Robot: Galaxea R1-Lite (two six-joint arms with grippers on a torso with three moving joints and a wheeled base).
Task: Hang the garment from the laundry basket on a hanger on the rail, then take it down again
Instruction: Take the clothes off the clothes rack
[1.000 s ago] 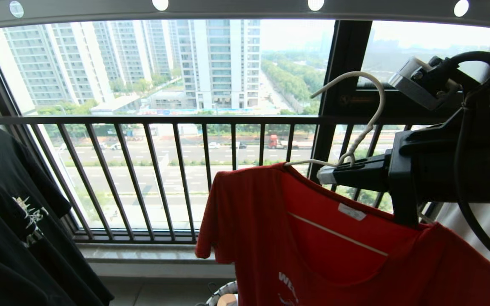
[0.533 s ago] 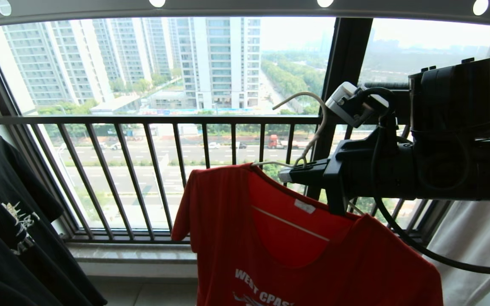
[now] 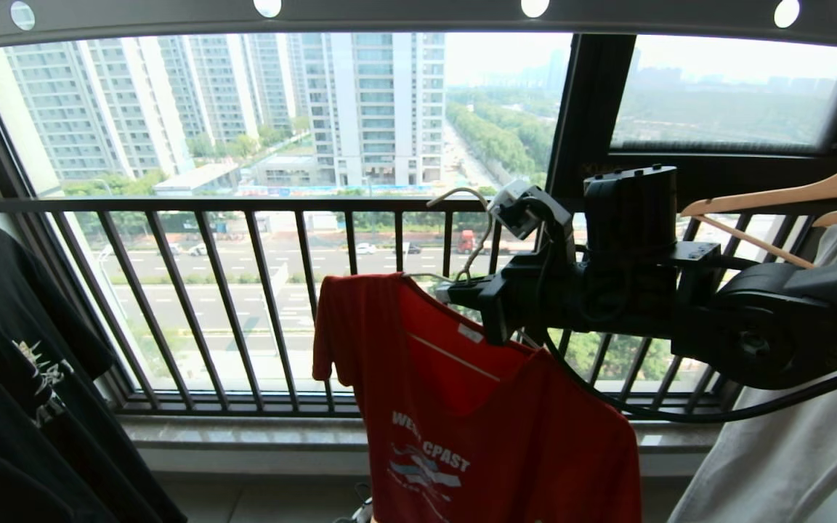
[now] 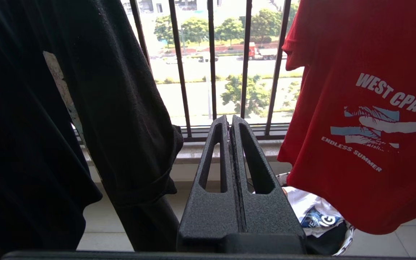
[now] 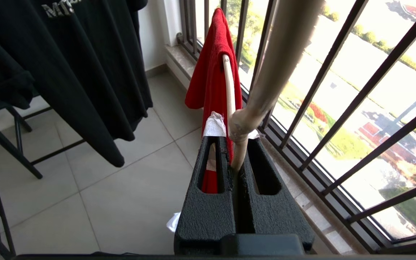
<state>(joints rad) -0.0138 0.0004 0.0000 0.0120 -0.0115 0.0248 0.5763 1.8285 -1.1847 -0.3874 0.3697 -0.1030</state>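
- The right arm is reaching in level from the right side of the head view, its dark forearm and wrist stretching toward the middle.
- The right end effector [image 3: 455,290] is pointing sideways to the left, its two black fingers [image 5: 208,202] pressing together on the neck of the hanger [image 3: 471,240].
- The left end effector [image 4: 232,121] is sitting with its fingers [image 4: 211,187] touching along their full length, gripping nothing.

A high-rise home balcony: barred window railing [image 3: 244,290], tower blocks outside, shirts drying on hangers.
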